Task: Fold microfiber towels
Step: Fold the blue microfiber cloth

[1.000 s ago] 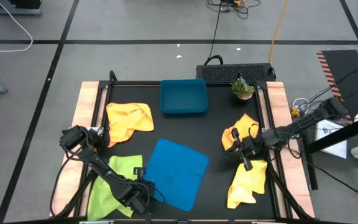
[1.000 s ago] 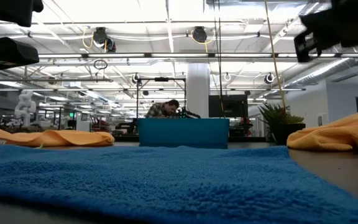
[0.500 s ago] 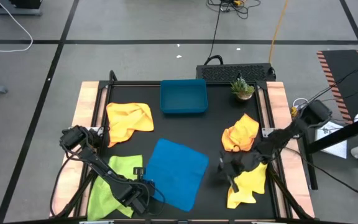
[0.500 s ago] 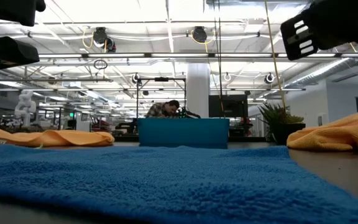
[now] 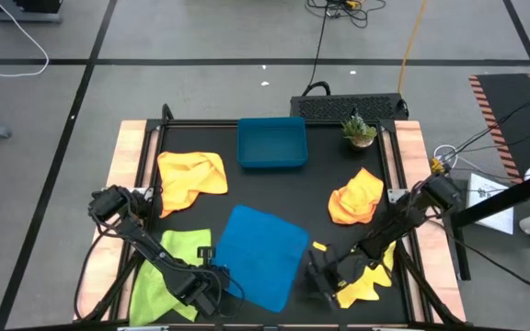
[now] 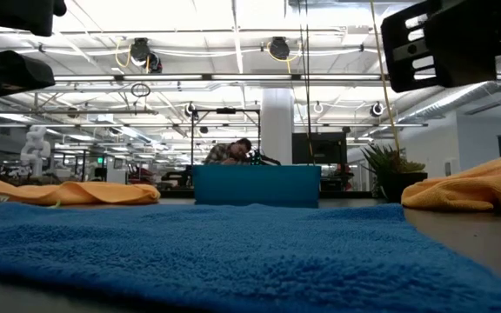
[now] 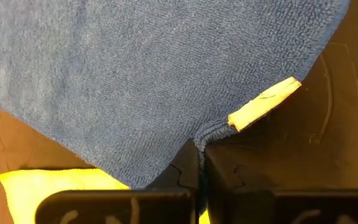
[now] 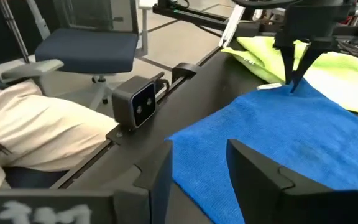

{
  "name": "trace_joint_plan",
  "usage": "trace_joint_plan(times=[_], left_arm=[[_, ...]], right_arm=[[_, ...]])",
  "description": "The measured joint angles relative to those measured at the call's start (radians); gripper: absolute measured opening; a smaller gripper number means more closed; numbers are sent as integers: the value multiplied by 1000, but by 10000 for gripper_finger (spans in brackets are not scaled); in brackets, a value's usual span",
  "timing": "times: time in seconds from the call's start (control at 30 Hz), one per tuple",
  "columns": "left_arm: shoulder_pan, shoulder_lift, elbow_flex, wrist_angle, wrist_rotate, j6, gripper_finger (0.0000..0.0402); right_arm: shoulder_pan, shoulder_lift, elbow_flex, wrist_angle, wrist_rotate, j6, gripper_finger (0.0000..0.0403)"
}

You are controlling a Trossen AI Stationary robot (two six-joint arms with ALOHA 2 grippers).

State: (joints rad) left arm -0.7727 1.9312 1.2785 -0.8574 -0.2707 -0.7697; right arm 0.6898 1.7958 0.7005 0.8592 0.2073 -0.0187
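Black tabletop carries the blue towel spread flat near the front centre. Left gripper pinches its near-left corner, jaws pressed together on the cloth. Right gripper hangs by its right edge, jaws spread, empty.

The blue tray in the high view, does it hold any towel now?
No, the blue tray shows only its bare blue bottom, and every towel lies outside it on the black table.
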Motion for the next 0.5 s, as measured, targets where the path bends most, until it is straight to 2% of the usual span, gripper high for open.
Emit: trace_joint_plan(times=[0.5], left_arm=[[54,0,50,-3,-29,82,5]], right_arm=[[0,0,0,5,1,6,140]])
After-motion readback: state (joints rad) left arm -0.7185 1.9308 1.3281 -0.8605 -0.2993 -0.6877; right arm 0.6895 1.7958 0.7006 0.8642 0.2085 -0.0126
